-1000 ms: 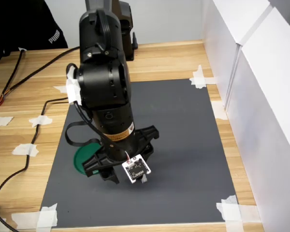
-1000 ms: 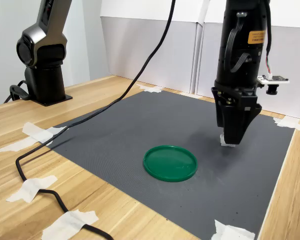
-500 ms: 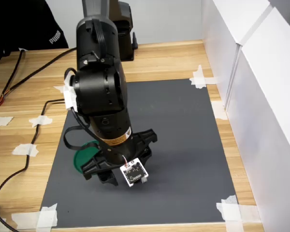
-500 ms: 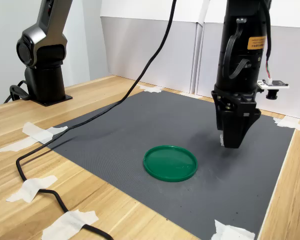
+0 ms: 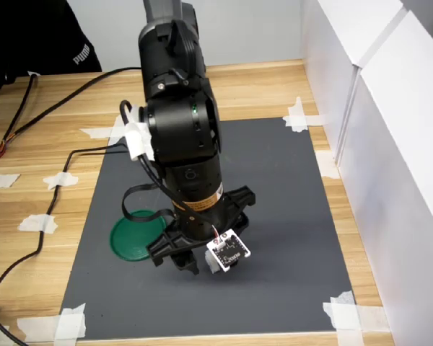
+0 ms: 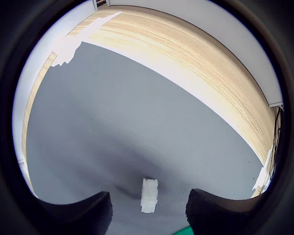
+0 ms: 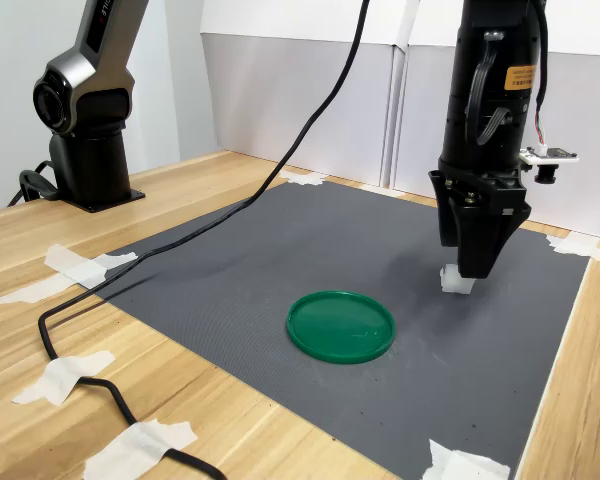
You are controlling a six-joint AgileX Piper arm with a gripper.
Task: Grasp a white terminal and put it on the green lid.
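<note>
I hang my gripper (image 7: pixel 477 268) nose-down over the dark grey mat (image 7: pixel 280 250), directly above the white terminal (image 7: pixel 456 280), because a piece this small is best taken from straight overhead. In the wrist view the terminal (image 6: pixel 149 195) lies flat on the mat between my two fingertips (image 6: pixel 83 210), clear of both, so my jaws stand apart and hold nothing. In the second exterior view my tips look just above the little block and I cannot tell whether they touch it; in the first exterior view my own arm (image 5: pixel 184 137) hides it only partly. The green lid (image 7: pixel 340 325) rests flat on the same mat, near the terminal and toward the second exterior view's left, and a sliver of its rim shows at the edge of the wrist view, so the carry should be short. I judge the grasp is not yet made: I need to settle lower and close across the block's narrow sides, squarely, since a light lumpy piece could easily squirt out sideways.
</note>
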